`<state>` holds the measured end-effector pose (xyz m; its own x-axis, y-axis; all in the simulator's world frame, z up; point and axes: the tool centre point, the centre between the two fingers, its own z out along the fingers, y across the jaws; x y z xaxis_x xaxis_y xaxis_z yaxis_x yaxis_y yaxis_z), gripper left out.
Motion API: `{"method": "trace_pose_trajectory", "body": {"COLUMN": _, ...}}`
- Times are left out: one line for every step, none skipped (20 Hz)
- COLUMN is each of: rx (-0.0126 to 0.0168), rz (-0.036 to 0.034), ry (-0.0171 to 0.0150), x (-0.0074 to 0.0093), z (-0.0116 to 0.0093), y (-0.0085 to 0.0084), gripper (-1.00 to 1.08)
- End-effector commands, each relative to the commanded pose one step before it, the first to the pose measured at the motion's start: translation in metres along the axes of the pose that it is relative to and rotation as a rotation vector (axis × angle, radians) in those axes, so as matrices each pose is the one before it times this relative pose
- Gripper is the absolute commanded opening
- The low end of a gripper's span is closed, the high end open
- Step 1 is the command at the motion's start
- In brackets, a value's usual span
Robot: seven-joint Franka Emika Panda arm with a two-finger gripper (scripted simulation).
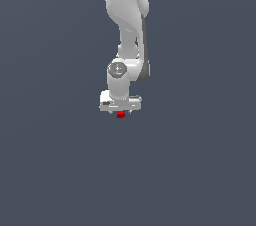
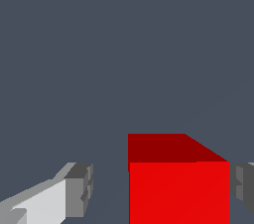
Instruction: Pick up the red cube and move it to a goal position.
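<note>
The red cube [image 2: 178, 188] sits between my two fingers in the wrist view. One grey pad [image 2: 82, 188] stands apart from the cube with a clear gap, and the other pad [image 2: 244, 186] is right next to the opposite face. My gripper [image 2: 161, 188] is open around the cube. In the exterior view the white gripper [image 1: 120, 106] hangs straight down from the arm. Only a small part of the red cube [image 1: 120, 114] shows just under the hand, and the fingers themselves are hard to make out there.
A plain dark grey-blue surface [image 1: 200, 170] fills both views. The white arm [image 1: 127, 20] comes down from the top middle of the exterior view. No other objects show.
</note>
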<state>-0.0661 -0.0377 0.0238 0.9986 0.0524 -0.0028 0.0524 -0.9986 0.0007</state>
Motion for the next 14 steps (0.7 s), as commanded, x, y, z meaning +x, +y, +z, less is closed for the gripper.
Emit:
{"method": "trace_pose_trajectory", "body": {"rx": 0.0001, "rz": -0.00088, "ry": 0.00202, "x": -0.00032, "z": 0.00219, "y": 0.00061, "gripper": 1.0}}
{"method": "trace_pose_trajectory", "body": {"rx": 0.0, "rz": 0.0, "ry": 0.0, "x": 0.0, "z": 0.0, "y": 0.0, "gripper": -1.0}}
{"method": "trace_pose_trajectory", "body": {"rx": 0.0, "rz": 0.0, "ry": 0.0, "x": 0.0, "z": 0.0, "y": 0.0, "gripper": -1.0}}
{"method": "trace_pose_trajectory", "body": {"rx": 0.0, "rz": 0.0, "ry": 0.0, "x": 0.0, "z": 0.0, "y": 0.0, "gripper": -1.0}}
{"method": "trace_pose_trajectory", "body": {"rx": 0.0, "rz": 0.0, "ry": 0.0, "x": 0.0, "z": 0.0, "y": 0.0, "gripper": -1.0}}
{"method": "trace_pose_trajectory", "body": {"rx": 0.0, "rz": 0.0, "ry": 0.0, "x": 0.0, "z": 0.0, "y": 0.0, "gripper": -1.0}}
{"method": "trace_pose_trajectory", "body": {"rx": 0.0, "rz": 0.0, "ry": 0.0, "x": 0.0, "z": 0.0, "y": 0.0, "gripper": -1.0}}
{"method": "trace_pose_trajectory", "body": {"rx": 0.0, "rz": 0.0, "ry": 0.0, "x": 0.0, "z": 0.0, "y": 0.0, "gripper": -1.0}}
{"method": "trace_pose_trajectory", "body": {"rx": 0.0, "rz": 0.0, "ry": 0.0, "x": 0.0, "z": 0.0, "y": 0.0, "gripper": -1.0}}
{"method": "trace_pose_trajectory", "body": {"rx": 0.0, "rz": 0.0, "ry": 0.0, "x": 0.0, "z": 0.0, "y": 0.0, "gripper": -1.0}}
{"method": "trace_pose_trajectory", "body": {"rx": 0.0, "rz": 0.0, "ry": 0.0, "x": 0.0, "z": 0.0, "y": 0.0, "gripper": -1.0}}
{"method": "trace_pose_trajectory", "body": {"rx": 0.0, "rz": 0.0, "ry": 0.0, "x": -0.00005, "z": -0.00032, "y": 0.00001, "gripper": -1.0}}
{"method": "trace_pose_trajectory", "body": {"rx": 0.0, "rz": 0.0, "ry": 0.0, "x": 0.00001, "z": -0.00027, "y": 0.00001, "gripper": -1.0}}
{"method": "trace_pose_trajectory", "body": {"rx": 0.0, "rz": 0.0, "ry": 0.0, "x": 0.00004, "z": -0.00082, "y": 0.00004, "gripper": -1.0}}
